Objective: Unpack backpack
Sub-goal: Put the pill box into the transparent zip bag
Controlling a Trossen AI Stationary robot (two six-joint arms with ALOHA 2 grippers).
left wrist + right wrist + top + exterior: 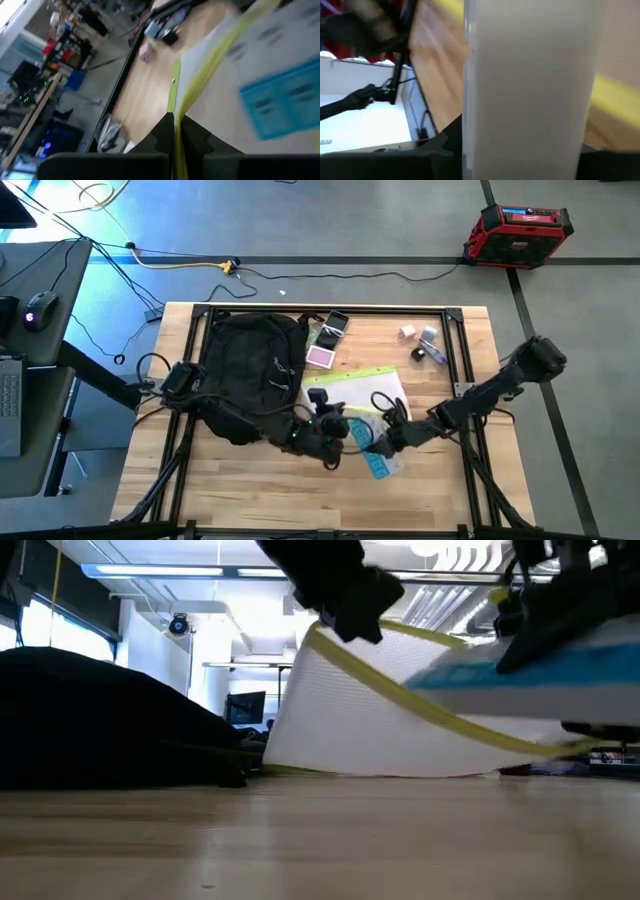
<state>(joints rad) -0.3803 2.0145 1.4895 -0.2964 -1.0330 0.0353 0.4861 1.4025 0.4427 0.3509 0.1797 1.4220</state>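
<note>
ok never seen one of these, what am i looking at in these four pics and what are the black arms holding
It is a two-armed robot at a wooden table, each arm ending in a two-fingered hand. One picture looks straight down, one looks level across the tabletop, and two come from cameras on the wrists.

On the table lie a black backpack, a pink item, a few small objects near the far right corner, and a white mesh pouch with a yellow zipper edge.

The left hand is shut on that pouch's yellow edge, seen up close in its wrist picture. The right hand grips a pale item with a blue label; what it is, I cannot tell.
</note>
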